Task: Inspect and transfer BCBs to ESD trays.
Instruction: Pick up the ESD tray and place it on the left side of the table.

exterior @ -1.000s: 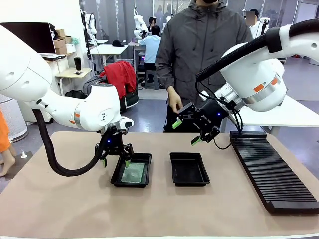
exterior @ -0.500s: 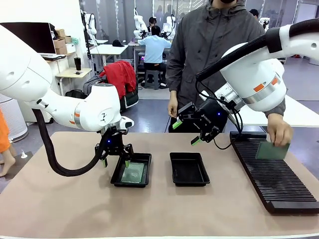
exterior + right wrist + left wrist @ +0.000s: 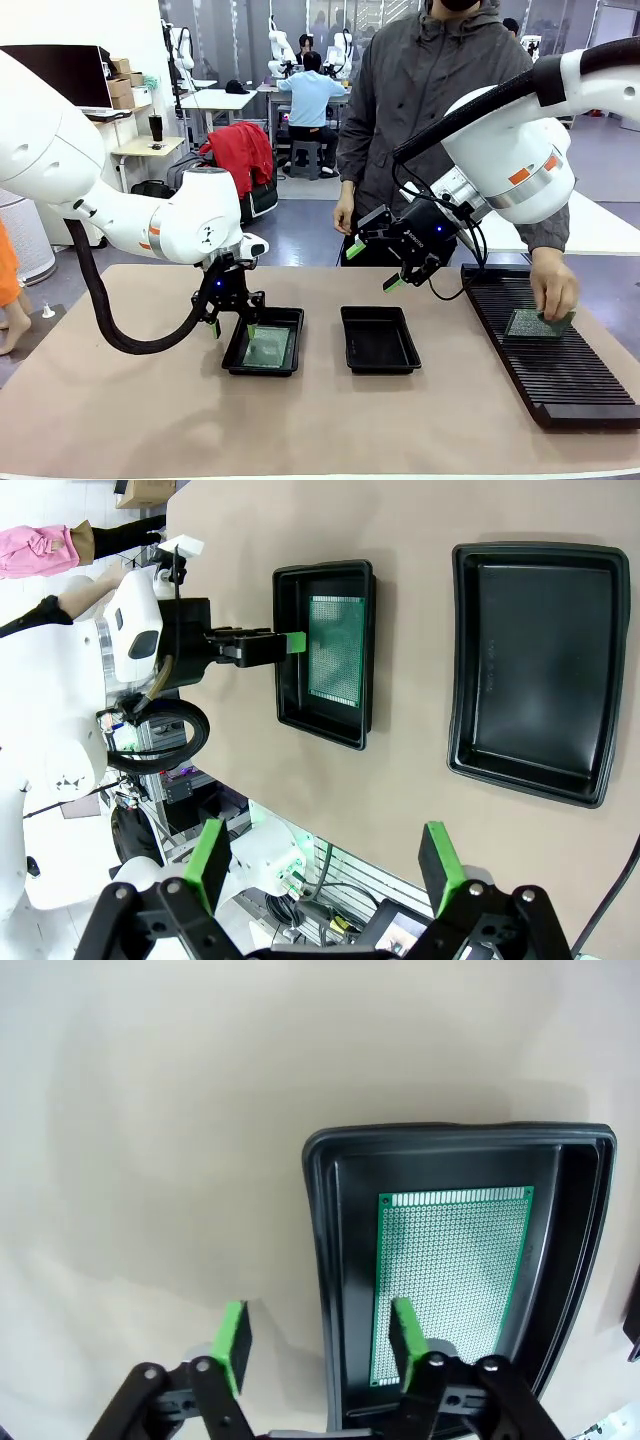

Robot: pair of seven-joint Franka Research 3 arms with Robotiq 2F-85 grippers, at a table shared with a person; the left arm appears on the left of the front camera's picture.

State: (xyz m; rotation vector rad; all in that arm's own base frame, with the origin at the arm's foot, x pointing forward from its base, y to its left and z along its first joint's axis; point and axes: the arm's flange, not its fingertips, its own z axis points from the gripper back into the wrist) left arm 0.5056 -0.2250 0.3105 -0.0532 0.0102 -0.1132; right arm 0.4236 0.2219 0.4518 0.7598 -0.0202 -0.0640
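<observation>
Green BCB [image 3: 535,324], held up above the black rack [image 3: 560,380] 0.5 s ago, is now being laid flat on it by the person's hand [image 3: 553,285] at frame right, likely for pickup. A 2nd BCB [image 3: 265,346] is lying in the left-of-centre ESD tray [image 3: 233,358]. The left gripper [image 3: 232,328] is closing and the right gripper [image 3: 374,267] is being held spread, both empty.

No readable text, labels, brands or numbers anywhere in these views.
</observation>
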